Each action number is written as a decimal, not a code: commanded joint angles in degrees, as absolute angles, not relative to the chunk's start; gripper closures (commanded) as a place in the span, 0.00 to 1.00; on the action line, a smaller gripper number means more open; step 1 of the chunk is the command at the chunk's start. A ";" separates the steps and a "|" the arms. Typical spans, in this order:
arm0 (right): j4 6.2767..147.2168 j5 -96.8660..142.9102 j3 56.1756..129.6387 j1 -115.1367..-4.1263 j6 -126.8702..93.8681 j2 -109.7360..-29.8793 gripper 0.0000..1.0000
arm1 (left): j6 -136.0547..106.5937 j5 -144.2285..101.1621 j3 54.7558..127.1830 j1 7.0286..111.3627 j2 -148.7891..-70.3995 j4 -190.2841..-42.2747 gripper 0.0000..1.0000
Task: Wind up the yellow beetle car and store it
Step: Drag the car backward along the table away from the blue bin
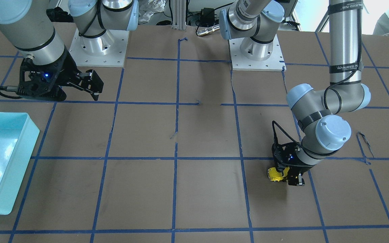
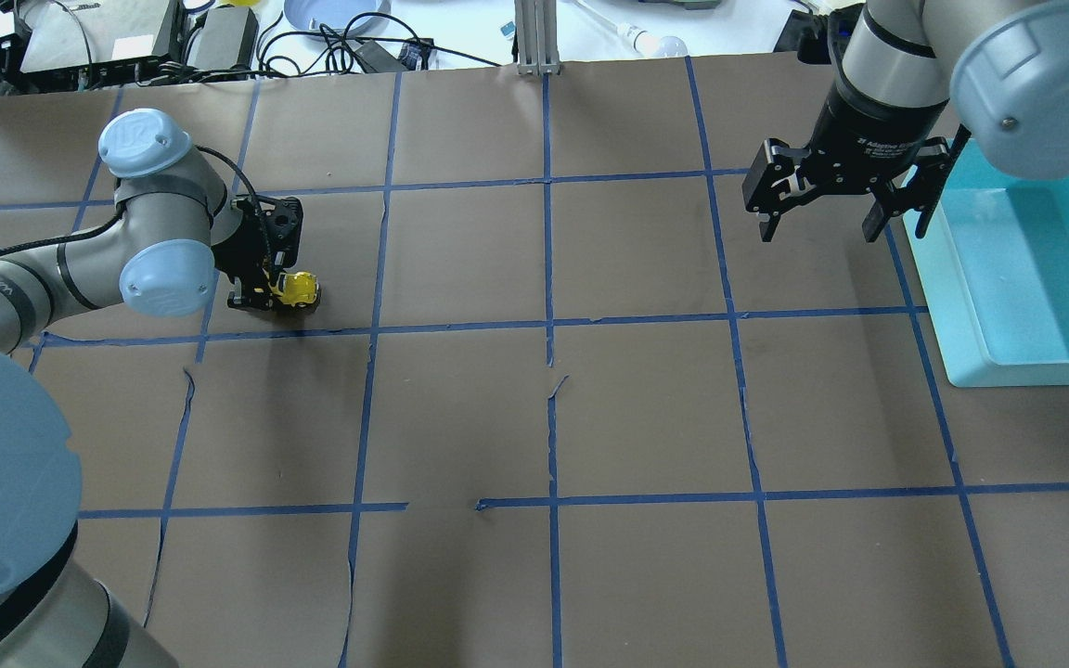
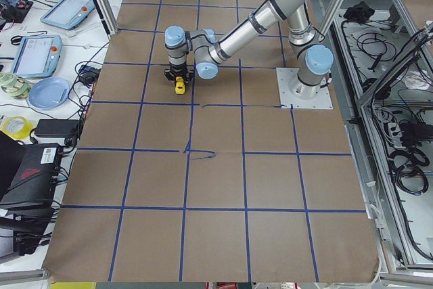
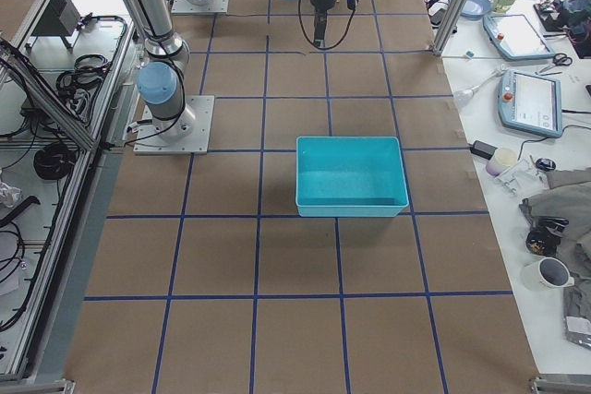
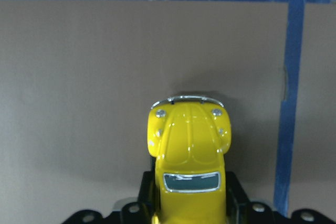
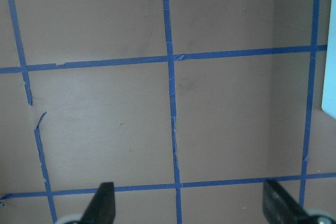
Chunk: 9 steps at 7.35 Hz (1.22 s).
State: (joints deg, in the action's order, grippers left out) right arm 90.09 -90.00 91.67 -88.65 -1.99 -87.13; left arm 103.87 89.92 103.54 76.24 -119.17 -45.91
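Yellow gloss fills the lower middle of the left wrist view, where the yellow beetle car (image 5: pixel 188 156) shows its rounded bonnet. It has two small silver headlights, a chrome front bumper along its upper end and a dark windscreen framed in silver. Its nose points toward the top of the picture, with a small shadow just past the bumper. I cannot tell whether the car touches the table. Black fingers (image 5: pixel 147 195) press in on both flanks behind the windscreen, so the left gripper (image 2: pixel 273 292) is clamped narrow on the car's rear half.

In the overhead view this pair sits at left of centre, just above a blue tape (image 2: pixel 460 326) line of the grid on the table (image 2: pixel 646 408). The car sticks out to the right of the gripper.

Well apart, in the upper right of that view, the right gripper (image 2: pixel 820 227) hangs above the paper with its jaws spread wide and nothing between them. Just beside it, along the right edge, lies a teal bin (image 2: pixel 961 315).
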 commanded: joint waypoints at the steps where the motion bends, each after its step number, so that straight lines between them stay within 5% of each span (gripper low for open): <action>1: 90.09 -90.00 91.67 -88.68 -1.93 -87.10 0.00 | 106.95 89.82 103.54 73.92 -119.44 -45.79 0.68; 9: 90.09 -90.00 91.67 -88.68 -1.93 -87.10 0.00 | 114.25 90.00 103.45 68.47 -119.44 -45.36 0.67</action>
